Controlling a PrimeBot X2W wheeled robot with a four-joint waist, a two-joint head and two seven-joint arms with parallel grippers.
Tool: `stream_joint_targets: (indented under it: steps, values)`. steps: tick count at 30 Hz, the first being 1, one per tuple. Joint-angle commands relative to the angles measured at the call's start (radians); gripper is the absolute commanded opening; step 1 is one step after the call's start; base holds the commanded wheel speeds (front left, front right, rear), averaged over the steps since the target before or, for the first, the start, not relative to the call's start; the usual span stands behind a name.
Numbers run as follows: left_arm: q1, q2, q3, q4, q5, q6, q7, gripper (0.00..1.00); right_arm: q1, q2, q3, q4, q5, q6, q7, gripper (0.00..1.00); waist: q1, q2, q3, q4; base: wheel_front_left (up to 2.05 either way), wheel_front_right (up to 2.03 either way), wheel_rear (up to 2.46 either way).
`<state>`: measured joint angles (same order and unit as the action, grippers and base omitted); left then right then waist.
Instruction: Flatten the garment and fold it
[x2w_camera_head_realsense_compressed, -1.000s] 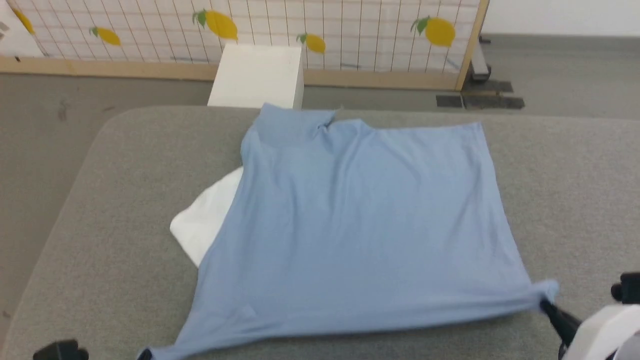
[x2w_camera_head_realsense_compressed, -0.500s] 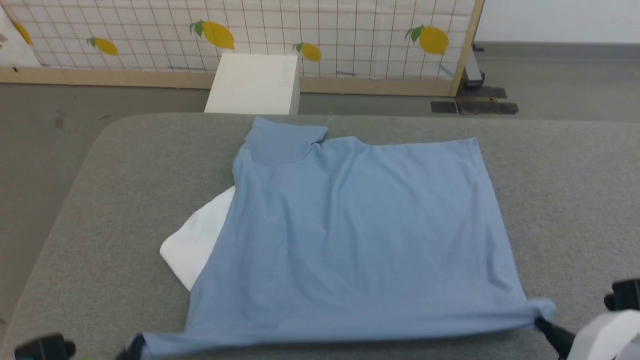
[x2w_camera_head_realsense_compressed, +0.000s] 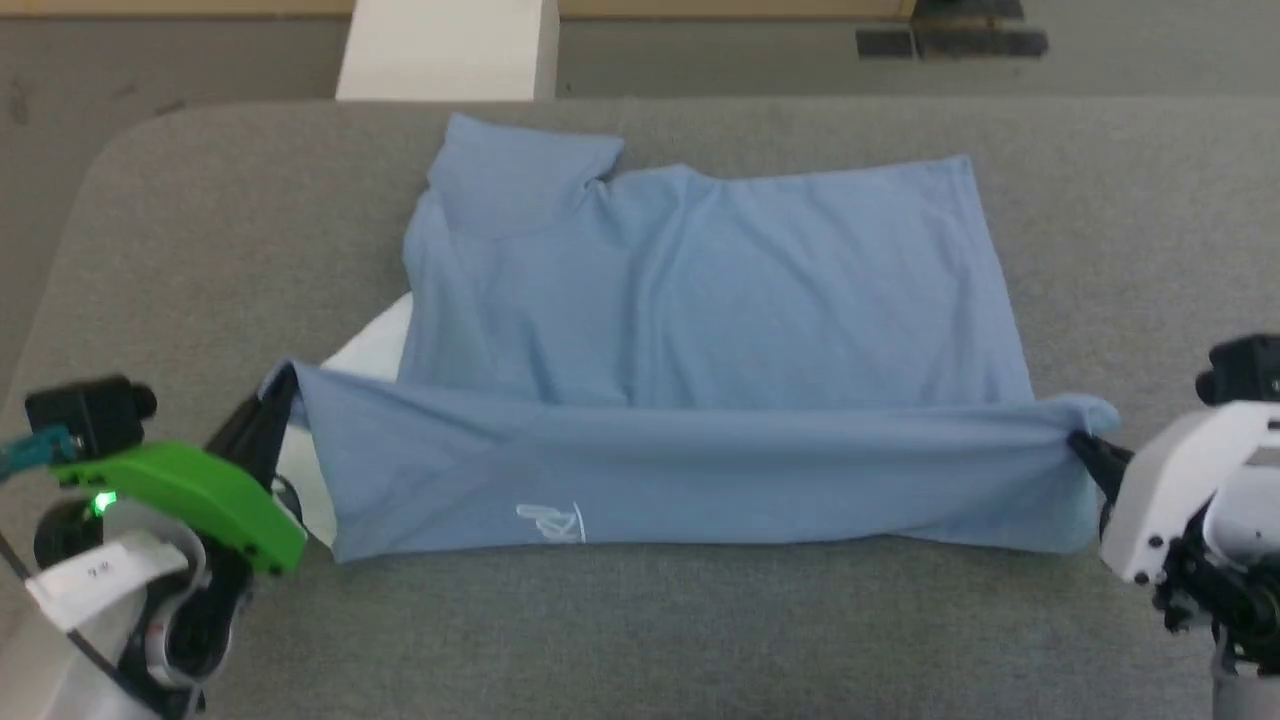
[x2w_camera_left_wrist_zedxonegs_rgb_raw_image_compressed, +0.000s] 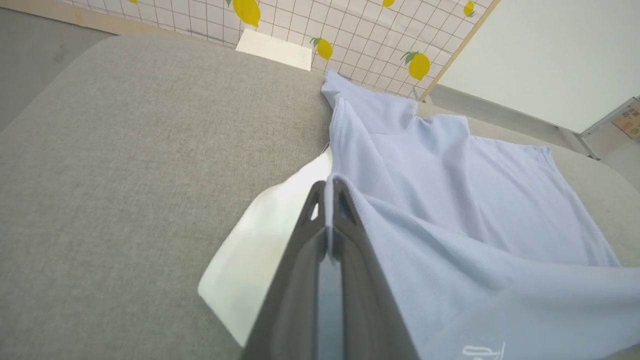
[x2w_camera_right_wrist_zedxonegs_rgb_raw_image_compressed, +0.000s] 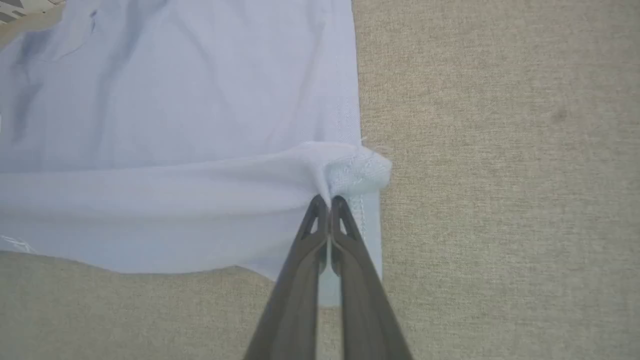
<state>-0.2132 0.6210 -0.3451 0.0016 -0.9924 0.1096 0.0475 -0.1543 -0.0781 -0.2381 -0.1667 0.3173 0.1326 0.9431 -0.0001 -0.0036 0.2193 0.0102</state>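
Note:
The garment is a light blue T-shirt spread on a grey padded table. Its near edge is lifted and stretched taut between both grippers, turned over so a small white script logo faces up. My left gripper is shut on the near left corner. My right gripper is shut on the near right corner. A white panel sticks out from under the shirt's left side, seen as white cloth beside my left fingers.
A white box stands on the floor past the table's far edge. A lemon-print grid screen stands behind it. Bare grey table surface lies left, right and in front of the shirt.
The head camera has tilted down. Both grippers have raised the near edge and carried it toward the far side, folding it over so the logo side shows.

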Motion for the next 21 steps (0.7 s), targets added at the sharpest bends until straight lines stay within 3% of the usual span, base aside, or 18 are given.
stream_joint_targets:
  steps: [1, 6, 16, 17, 18, 19, 21]
  values:
    - [-0.048, -0.006, 0.001, 0.026, 0.014, -0.019, -0.01, 0.0, -0.035, 0.004, 0.002, 0.012, -0.018, -0.002, 0.009, 0.0, 0.0001, 0.0036, 0.101, -0.013, 0.0, 0.0, 0.0]
    - [-0.15, -0.025, -0.028, 0.129, 0.033, -0.073, -0.004, 0.0, -0.11, 0.015, 0.016, 0.052, -0.064, -0.002, 0.022, 0.0, 0.0001, 0.0036, 0.175, -0.008, 0.0, 0.0, 0.0]
    - [-0.236, -0.074, -0.073, 0.307, 0.02, -0.129, 0.034, 0.0, -0.149, 0.026, 0.052, 0.141, -0.122, -0.002, 0.068, 0.0, 0.0001, 0.0036, 0.224, 0.005, 0.0, 0.0, 0.0]
    - [-0.24, -0.076, -0.075, 0.314, 0.02, -0.132, 0.035, 0.33, -0.15, 0.026, 0.05, 0.142, -0.122, -0.002, 0.063, 0.08, 0.0001, 0.0036, 0.219, 0.006, 0.0, 0.0, 0.0]
    - [-0.244, -0.078, -0.074, 0.321, 0.018, -0.136, 0.032, 0.83, -0.149, 0.027, 0.05, 0.144, -0.121, -0.002, 0.059, 0.42, 0.0001, 0.0036, 0.21, 0.007, 0.0, 0.0, 0.0]
    - [-0.245, -0.079, -0.074, 0.327, 0.016, -0.137, 0.034, 1.0, -0.149, 0.027, 0.05, 0.143, -0.118, -0.002, 0.054, 1.0, 0.0001, 0.0036, 0.201, 0.008, 0.0, 0.0, 0.0]
    - [-0.246, -0.079, -0.068, 0.333, 0.014, -0.134, 0.026, 1.0, -0.149, 0.027, 0.04, 0.139, -0.106, -0.002, 0.038, 1.0, 0.0001, 0.0036, 0.174, 0.009, 0.0, 0.0, 0.0]
